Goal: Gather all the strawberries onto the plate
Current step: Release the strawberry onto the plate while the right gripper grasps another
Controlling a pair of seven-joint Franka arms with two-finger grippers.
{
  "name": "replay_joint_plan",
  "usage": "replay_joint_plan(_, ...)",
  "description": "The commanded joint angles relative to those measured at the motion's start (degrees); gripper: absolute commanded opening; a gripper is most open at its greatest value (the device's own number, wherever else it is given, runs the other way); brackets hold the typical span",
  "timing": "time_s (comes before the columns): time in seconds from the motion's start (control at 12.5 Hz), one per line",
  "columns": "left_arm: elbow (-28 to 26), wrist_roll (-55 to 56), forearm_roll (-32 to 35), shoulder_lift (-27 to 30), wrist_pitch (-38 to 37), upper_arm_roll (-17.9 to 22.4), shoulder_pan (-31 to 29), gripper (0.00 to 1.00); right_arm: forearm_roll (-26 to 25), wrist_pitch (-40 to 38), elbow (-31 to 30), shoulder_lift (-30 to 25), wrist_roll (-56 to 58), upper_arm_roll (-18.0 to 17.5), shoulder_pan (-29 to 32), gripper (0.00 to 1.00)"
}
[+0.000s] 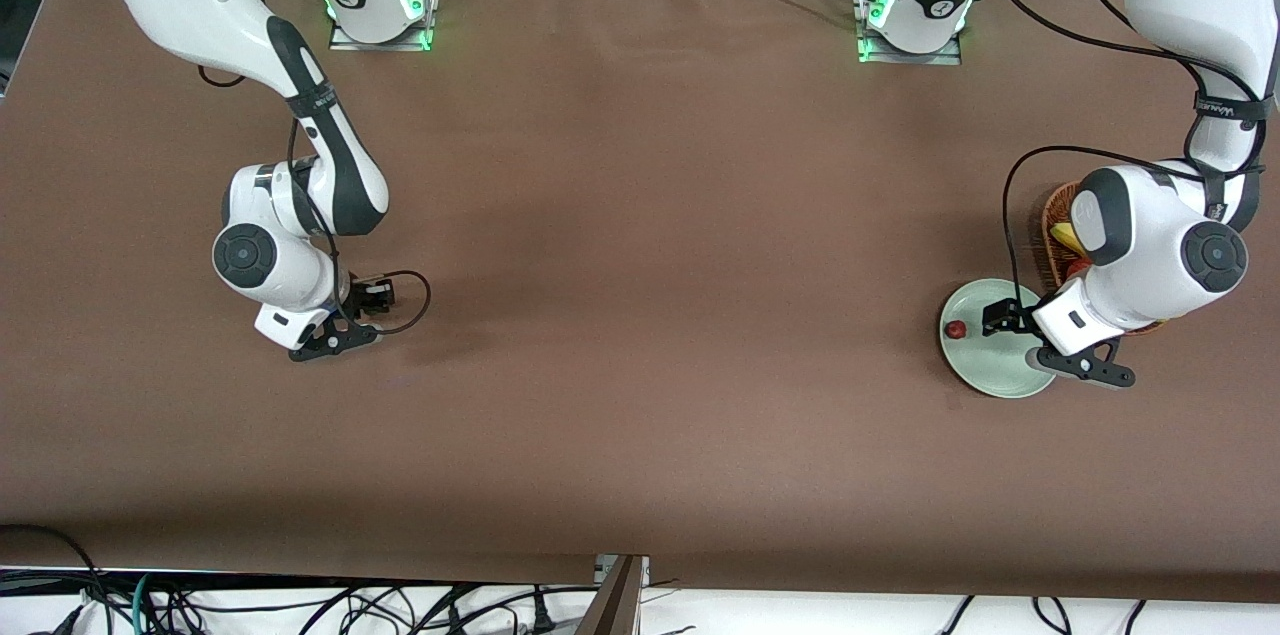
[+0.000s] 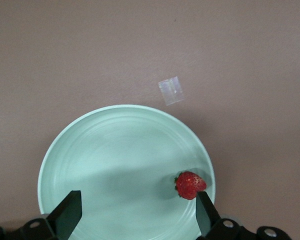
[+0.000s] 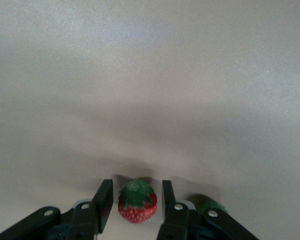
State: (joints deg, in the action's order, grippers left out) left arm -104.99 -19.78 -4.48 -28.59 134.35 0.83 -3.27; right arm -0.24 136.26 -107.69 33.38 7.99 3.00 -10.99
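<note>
Brown table cloth, two arms working. Left gripper (image 2: 135, 215) hovers over the mint plate (image 1: 1000, 380) near the left arm's end, jaws spread wide; one strawberry (image 2: 190, 184) lies by the plate's rim. Right gripper (image 3: 135, 205) is down at the right arm's end, fingers (image 3: 104, 200) close around a second strawberry (image 3: 137, 201). Next, probably: finish pinching, lift, carry to plate. Third berry partly hidden behind a finger of the right gripper.

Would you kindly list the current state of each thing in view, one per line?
Left end effector: open, over the plate.
Right end effector: fingers either side of a strawberry on the table, near contact.
Third strawberry: partly hidden behind a finger of the right end effector.
Strawberry in the plate: lying near the rim.
Plate: on the table, beside the wicker basket.
</note>
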Motion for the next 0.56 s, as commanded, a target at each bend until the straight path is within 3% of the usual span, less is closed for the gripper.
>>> replay_joint_plan(0.0, -0.2, 4.0, 0.0, 1.2, -0.8, 0.0, 2.5, 1.0, 0.2, -0.3, 1.2, 0.9, 0.6, -0.7, 0.5, 0.33)
replay_joint_plan(0.48, -0.1, 3.8, 0.5, 3.2, -2.5, 0.0, 3.6, 1.0, 0.4, -1.1, 1.4, 0.6, -0.6, -1.1, 0.0, 0.26)
